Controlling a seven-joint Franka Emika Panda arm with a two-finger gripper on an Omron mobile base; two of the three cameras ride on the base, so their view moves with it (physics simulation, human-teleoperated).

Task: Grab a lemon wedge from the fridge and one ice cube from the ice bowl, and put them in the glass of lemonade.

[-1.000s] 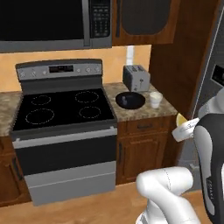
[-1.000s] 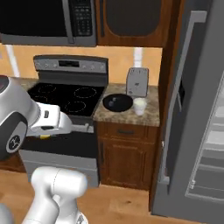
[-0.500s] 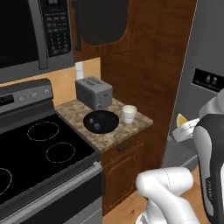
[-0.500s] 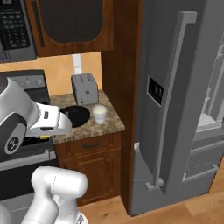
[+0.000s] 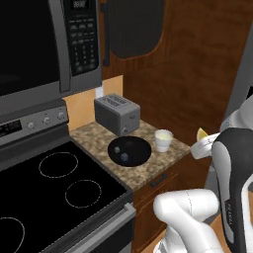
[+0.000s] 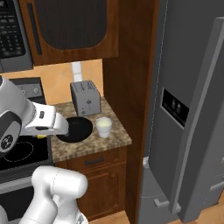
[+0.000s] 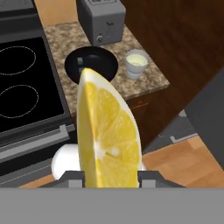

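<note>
The fridge stands tall and grey at my right, its door with the black dispenser panel open beside a dark wood panel. To my left lies the black stove top, and above it hangs the microwave. Between stove and wood panel sits a short speckled stone bench over a wooden cabinet.

At the back of the bench stands the grey toaster. In front of it rests the ice bowl, wide, shallow and black, with a couple of pale cubes lying in it. Just beside the bowl, on the side toward the fridge and apart from it, stands the glass of lemonade, upright, its pale yellow liquid showing from above.

My claw is clamped on the lemon wedge: in the hand view the wedge rises upright between my two dark tips, cut face toward the camera, rind along its left edge. In the left base view the wedge peeks out yellow above my white wrist, held in the air off the front edge of the bench, near the glass but not over it.
</note>
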